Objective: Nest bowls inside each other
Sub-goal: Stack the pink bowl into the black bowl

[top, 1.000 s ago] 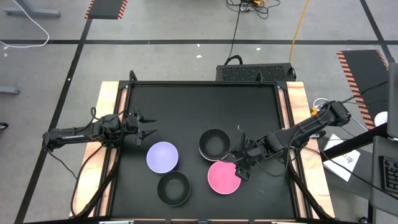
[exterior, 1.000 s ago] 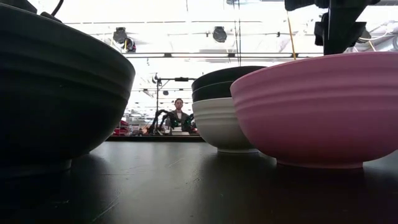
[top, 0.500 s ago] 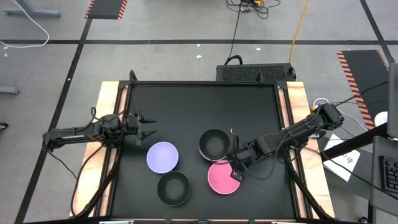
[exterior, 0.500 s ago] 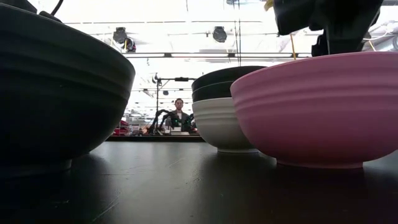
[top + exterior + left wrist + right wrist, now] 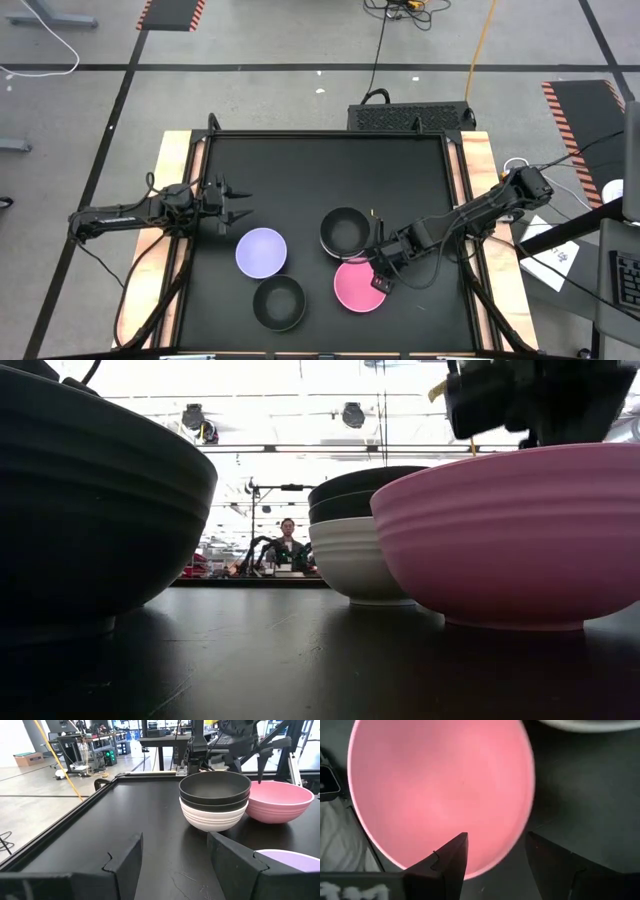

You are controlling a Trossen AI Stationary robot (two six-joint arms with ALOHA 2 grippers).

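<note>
Pink bowl point(image 5: 359, 287) at the near right of the black table point(image 5: 300, 170), with the right gripper point(image 5: 381, 279) positioned over its rim.
Its fingers are spread, one over the bowl's inside and one outside; contact cannot be told. The left gripper point(image 5: 237, 203) is held open and empty, near the lavender bowl point(image 5: 261, 251).

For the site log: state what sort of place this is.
Probably a robotics lab or workshop: hazard-striped floor markings, loose cables on a bare floor, and workbenches crowded with equipment beyond the black table.
</note>
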